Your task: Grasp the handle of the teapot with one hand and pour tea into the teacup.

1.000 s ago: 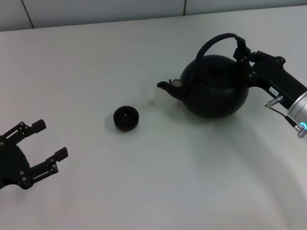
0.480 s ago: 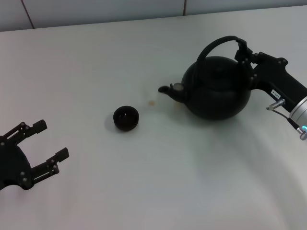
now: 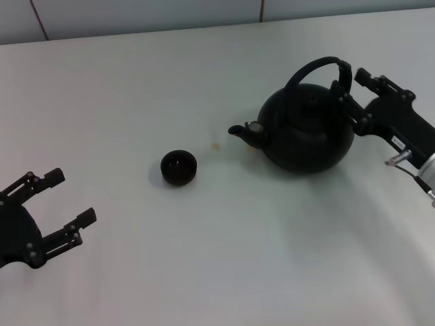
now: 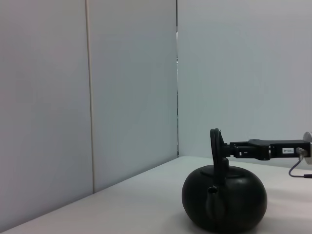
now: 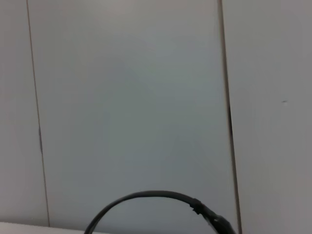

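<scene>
The right gripper (image 3: pixel 350 92) stands with its fingers spread apart at the far-right end of the handle (image 3: pixel 314 66), one finger on each side of the hoop and neither visibly pressing it, while the teapot (image 3: pixel 306 129) sits upright on the white table (image 3: pixel 224 258). In the left wrist view the same gripper reaches in level with the upper part of the handle (image 4: pixel 215 146), which is seen edge-on there. The hoop's arch runs in line with the spout (image 3: pixel 239 130), which points toward the robot's left at the teacup (image 3: pixel 179 167); the cup stands well apart from the pot on bare table, with a small brownish spot (image 3: pixel 215 145) between them. The teapot lies directly ahead of the right gripper, so that arm is plainly the nearer one, and the fingers are opening to let go of the hoop. The left gripper (image 3: pixel 64 204) hovers at the table's near-left corner, its fingers open, well away from both the cup and the pot.
</scene>
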{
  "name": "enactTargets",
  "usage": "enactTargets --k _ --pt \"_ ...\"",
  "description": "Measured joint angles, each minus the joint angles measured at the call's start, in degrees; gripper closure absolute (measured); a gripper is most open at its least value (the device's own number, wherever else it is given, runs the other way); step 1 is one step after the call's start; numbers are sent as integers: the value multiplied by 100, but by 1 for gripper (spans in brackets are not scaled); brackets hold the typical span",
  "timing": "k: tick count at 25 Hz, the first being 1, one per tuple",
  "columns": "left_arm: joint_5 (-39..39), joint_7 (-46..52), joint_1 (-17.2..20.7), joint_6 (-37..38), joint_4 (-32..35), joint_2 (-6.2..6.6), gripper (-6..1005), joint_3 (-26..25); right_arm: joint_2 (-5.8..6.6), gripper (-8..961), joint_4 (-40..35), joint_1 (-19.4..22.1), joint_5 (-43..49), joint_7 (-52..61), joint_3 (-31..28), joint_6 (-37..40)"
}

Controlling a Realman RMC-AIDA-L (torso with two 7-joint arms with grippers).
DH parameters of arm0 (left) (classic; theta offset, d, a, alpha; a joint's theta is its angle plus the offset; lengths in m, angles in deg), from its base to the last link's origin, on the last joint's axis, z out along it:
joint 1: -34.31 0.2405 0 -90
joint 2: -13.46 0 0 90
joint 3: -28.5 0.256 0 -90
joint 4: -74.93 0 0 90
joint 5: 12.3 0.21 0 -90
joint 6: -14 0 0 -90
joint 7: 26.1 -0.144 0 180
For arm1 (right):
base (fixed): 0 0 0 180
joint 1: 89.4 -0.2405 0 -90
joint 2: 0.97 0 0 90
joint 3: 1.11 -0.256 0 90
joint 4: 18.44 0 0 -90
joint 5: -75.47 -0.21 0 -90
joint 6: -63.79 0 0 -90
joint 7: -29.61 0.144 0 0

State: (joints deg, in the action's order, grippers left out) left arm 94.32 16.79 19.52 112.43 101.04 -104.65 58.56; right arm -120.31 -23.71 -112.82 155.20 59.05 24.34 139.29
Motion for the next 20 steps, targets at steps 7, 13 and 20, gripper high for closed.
enactTargets --k 7,13,20 --pt "-5 0 -2 31 0 0 189 0 22 383 -69 520 -71 1 -92 772" --pt "16 44 1 70 0 0 189 38 47 258 -200 1035 -84 116 -158 1185" --pt "26 158 -128 51 17 28 189 32 81 258 -846 1102 642 643 -61 1537"
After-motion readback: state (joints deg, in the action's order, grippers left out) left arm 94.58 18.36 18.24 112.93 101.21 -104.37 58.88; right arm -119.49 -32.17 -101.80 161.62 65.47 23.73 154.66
